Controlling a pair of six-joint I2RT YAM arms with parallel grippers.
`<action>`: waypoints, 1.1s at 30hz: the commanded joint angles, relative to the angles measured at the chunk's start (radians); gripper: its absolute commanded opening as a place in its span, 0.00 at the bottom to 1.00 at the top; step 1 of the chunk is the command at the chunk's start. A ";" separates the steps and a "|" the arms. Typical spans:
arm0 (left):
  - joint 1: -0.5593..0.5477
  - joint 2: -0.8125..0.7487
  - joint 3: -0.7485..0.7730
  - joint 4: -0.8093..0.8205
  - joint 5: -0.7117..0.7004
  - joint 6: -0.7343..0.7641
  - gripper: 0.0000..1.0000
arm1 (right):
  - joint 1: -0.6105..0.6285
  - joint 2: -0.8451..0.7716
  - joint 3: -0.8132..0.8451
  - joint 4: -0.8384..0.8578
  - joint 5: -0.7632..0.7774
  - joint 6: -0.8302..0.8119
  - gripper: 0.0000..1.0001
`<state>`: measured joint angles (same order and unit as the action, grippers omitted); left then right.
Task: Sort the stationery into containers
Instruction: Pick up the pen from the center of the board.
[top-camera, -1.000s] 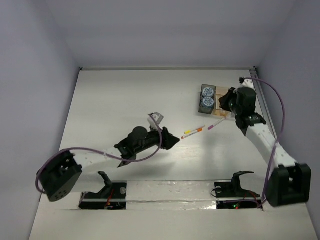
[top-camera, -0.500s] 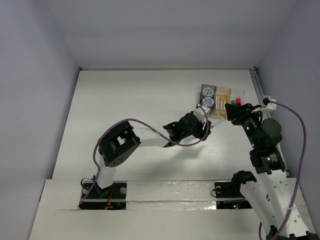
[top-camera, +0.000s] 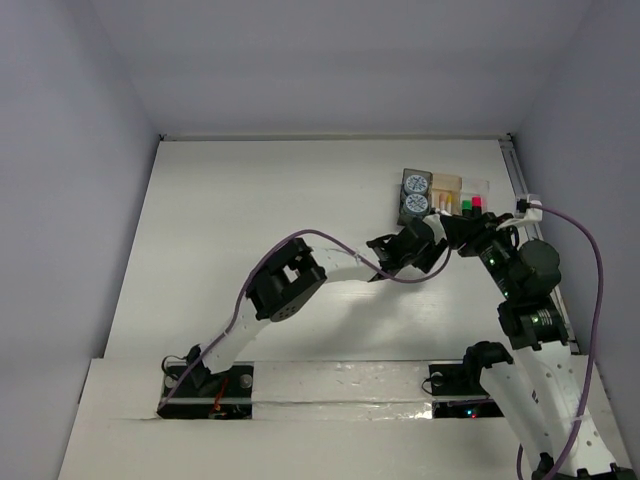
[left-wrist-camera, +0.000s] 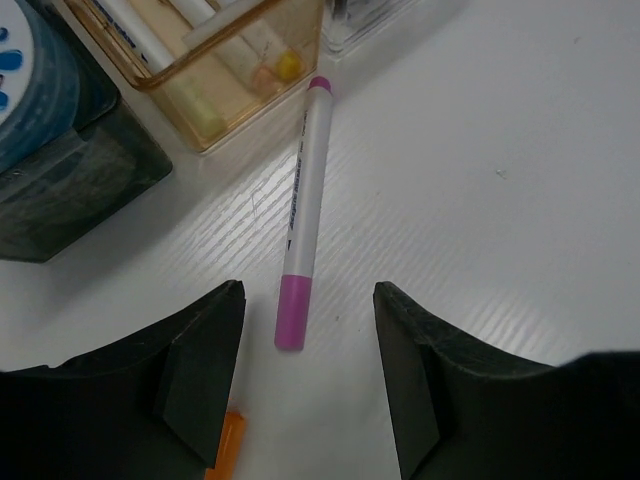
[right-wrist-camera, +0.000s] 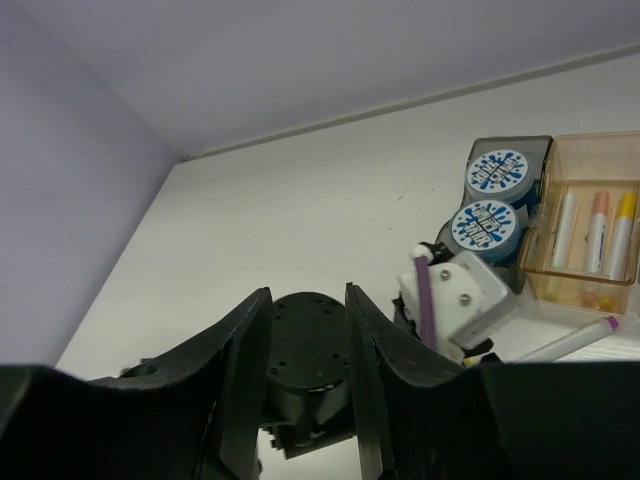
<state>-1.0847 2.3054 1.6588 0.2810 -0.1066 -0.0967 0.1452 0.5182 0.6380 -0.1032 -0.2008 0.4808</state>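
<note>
Left hand (left-wrist-camera: 308, 325), half open and empty, straddles the purple pen (left-wrist-camera: 303, 215) on the desk (left-wrist-camera: 480, 200) just beside the amber tray (left-wrist-camera: 260, 105), far right corner, lined up for grasping. Right hand (right-wrist-camera: 305, 300) gapes empty.

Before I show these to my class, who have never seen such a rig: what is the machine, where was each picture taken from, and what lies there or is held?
Two robot arms are bolted to a white table. One picture looks down from above; the other two come from a camera on each wrist. Joined trays hold two blue-white rolls, pens and highlighters. A pink-white pen lies loose on the table below the open left pincer. The right pincer is open too; neither holds anything.
</note>
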 joint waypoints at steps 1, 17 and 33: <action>-0.006 0.026 0.076 -0.062 -0.041 0.037 0.51 | -0.002 -0.014 -0.004 0.037 -0.041 0.005 0.41; -0.006 0.140 0.146 -0.117 -0.024 0.019 0.00 | -0.002 -0.030 -0.018 0.046 -0.040 0.015 0.40; -0.037 -0.153 -0.041 0.194 0.088 -0.250 0.00 | -0.002 -0.191 0.000 -0.018 0.116 -0.001 0.40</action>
<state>-1.1328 2.2436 1.5661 0.3733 -0.0486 -0.2497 0.1452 0.3656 0.6102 -0.1310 -0.1490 0.4904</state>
